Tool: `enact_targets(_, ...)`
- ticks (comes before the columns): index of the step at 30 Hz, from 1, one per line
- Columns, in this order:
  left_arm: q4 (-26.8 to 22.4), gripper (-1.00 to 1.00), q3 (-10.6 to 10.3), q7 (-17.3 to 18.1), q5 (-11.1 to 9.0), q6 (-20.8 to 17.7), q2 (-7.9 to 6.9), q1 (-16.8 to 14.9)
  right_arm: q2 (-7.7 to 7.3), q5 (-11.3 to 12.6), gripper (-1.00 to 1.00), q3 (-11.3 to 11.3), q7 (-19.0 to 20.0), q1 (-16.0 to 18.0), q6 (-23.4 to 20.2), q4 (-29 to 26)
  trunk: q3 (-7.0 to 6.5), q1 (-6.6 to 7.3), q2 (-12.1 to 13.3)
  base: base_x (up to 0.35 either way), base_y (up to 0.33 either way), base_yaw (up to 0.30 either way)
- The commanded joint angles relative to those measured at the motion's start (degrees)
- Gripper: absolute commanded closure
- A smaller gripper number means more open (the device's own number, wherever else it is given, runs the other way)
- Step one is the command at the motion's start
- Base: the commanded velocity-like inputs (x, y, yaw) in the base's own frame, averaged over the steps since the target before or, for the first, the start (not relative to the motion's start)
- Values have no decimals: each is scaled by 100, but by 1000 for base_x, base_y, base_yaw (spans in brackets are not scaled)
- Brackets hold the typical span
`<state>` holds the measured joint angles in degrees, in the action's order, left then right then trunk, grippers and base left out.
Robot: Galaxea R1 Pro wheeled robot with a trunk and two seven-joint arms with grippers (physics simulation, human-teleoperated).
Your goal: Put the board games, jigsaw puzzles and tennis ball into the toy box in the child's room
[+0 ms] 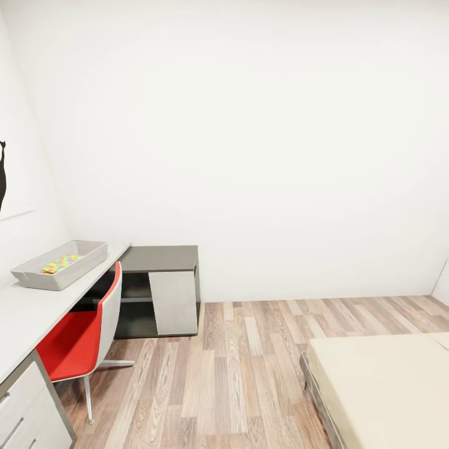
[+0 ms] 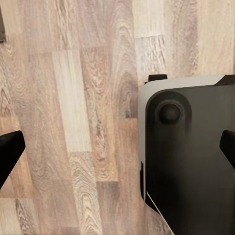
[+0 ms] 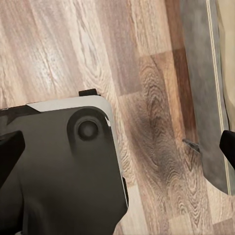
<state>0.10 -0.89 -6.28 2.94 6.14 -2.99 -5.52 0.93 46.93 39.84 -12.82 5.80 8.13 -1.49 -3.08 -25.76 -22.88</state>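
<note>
Standing in a white-walled room with a wood-plank floor (image 1: pixel 249 374), I look from my head camera toward a corner. Along the wall on my left runs the long white-topped desk (image 1: pixel 37 312), ending in a lower dark-grey corner section (image 1: pixel 159 259). On the white top sits the shallow light-grey toy bin with sloping sides (image 1: pixel 81 268), and inside it I can see a thin square patterned in yellow, red, blue and green jigsaw pieces (image 1: pixel 61 263). A red-and-white chair (image 1: pixel 81 340) is tucked partly under the desk, just beside the bin's stretch of it. Low on my right is the corner of the wide cream mattress on its dark-grey frame (image 1: pixel 380 386); the part I can see carries no game box.

Both wrist cameras look straight down at the planks and the dark rounded edge of my own base. My left pincer (image 2: pixel 117 149) is spread wide with nothing between its black fingertips, and my right pincer (image 3: pixel 117 149) is spread and bare as well, hanging near the bed frame.

I judge I am between pickups, travelling. To do this well, I should turn toward the bed to look for the game boxes, keep my arms tucked clear of the frame and the chair, and stop square to the mattress edge before reaching.
</note>
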Motion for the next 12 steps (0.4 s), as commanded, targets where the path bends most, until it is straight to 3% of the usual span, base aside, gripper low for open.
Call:
enact_targets(1,7,-100,-8,-22,31,19,0,-2,2,53,-100,49,-18,0,14,0,2,-2,-4,0,0,0)
enact_targets(12,7,-100,-8,-22,31,19,0,-2,3,53,-100,50,-18,0,14,0,2,-2,-4,0,0,0)
